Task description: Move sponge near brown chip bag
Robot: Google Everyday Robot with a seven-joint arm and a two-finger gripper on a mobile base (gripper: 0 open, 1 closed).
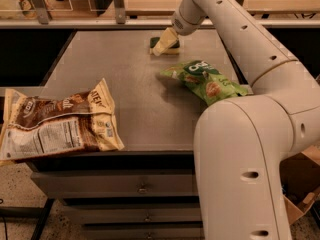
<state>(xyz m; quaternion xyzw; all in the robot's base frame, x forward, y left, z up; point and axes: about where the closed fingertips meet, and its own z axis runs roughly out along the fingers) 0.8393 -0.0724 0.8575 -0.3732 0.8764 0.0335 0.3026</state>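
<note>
- You are at the grasp step: the gripper is at the sponge, which lies close to the far edge of the tabletop, a little right of its middle.
- I cannot tell from this view whether the gripper has closed on the sponge or is still open over it. The pale tip covers the middle of the block, and dark green with a yellow layer below shows beside it.
- The brown chip bag lies flat at the near left corner and hangs over both the left and the near edge. It is well apart from the sponge, so the carry is not yet done.
- Your next move, as I judge it, calls for a confirmed hold and a lift off the surface. Then carry the sponge diagonally toward the near left corner and set it down on bare tabletop just beside the bag, not on it.
- The green chip bag lies toward the right edge, near the sponge on its near side. Its left tip reaches toward your line of travel, so keep left of it.
- The robot's own arm crosses above the right side of the table and passes over that green bag. A low sweep could drag the bag.
- The brown chip bag is loosely perched; a nudge at the set-down could tip it off the corner.
</note>
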